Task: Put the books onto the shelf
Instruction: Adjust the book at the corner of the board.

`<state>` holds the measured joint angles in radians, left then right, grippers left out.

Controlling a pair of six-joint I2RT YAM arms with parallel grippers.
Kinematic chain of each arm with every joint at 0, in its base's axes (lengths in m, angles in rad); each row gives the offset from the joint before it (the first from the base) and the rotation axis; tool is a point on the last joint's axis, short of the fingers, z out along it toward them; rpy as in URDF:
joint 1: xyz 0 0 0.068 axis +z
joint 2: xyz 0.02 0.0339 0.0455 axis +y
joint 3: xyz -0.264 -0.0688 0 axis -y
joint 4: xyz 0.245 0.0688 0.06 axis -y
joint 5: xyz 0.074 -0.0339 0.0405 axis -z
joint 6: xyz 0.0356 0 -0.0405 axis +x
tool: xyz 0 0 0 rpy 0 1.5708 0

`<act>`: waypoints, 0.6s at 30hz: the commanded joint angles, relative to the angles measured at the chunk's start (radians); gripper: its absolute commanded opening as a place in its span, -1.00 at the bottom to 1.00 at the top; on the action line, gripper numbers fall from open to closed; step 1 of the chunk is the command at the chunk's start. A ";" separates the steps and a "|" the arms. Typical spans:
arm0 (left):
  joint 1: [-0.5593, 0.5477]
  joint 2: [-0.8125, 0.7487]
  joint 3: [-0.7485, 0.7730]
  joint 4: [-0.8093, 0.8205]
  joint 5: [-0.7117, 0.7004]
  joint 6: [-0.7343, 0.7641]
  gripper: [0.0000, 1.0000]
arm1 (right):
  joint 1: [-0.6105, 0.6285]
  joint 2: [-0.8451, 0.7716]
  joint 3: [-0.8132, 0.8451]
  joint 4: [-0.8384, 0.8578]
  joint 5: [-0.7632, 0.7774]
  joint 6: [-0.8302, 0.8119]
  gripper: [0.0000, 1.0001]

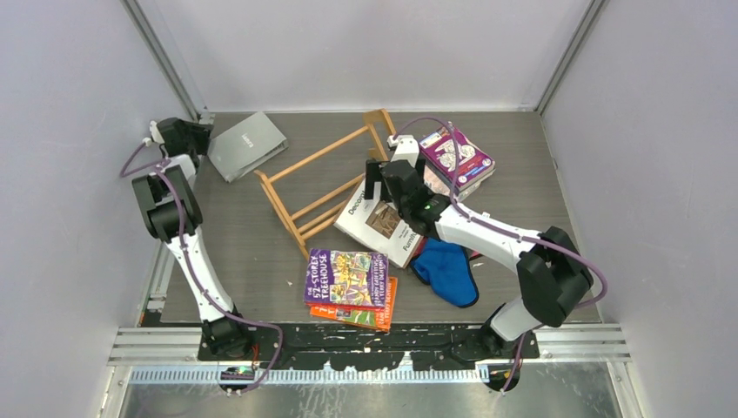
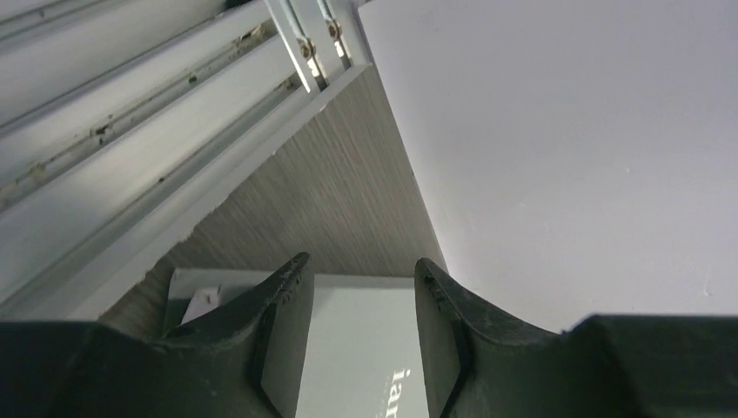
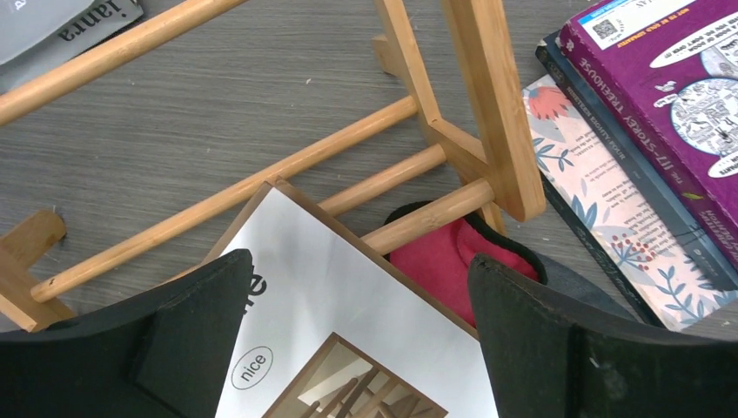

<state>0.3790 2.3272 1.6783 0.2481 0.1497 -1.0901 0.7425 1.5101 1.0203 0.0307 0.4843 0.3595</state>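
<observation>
left fingers parted, holding nothing, over grey book lying far-left of shelf | right fingers spread wide, empty, above "Decorate" book, its corner overlapping the tipped shelf's rails | purple paperback flat on orange book, nearer than shelf

Two arms wearing white link shells and bulky black joint housings, purple cables running along each, a small green light glowing on the right wrist, matte black wedge-shaped fingers tapering toward rounded tips
</observation>
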 commanded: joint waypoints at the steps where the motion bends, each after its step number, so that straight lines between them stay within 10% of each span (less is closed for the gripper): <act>1: 0.019 0.045 0.113 0.025 0.007 0.044 -0.05 | -0.015 0.019 0.059 0.066 -0.023 -0.018 0.97; 18: 0.047 0.228 0.482 -0.223 0.133 0.145 -0.09 | -0.034 0.094 0.087 0.094 -0.058 0.004 0.96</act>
<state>0.3771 2.5237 2.0636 0.0402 0.1677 -1.0130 0.7132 1.6047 1.0721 0.0864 0.4313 0.3607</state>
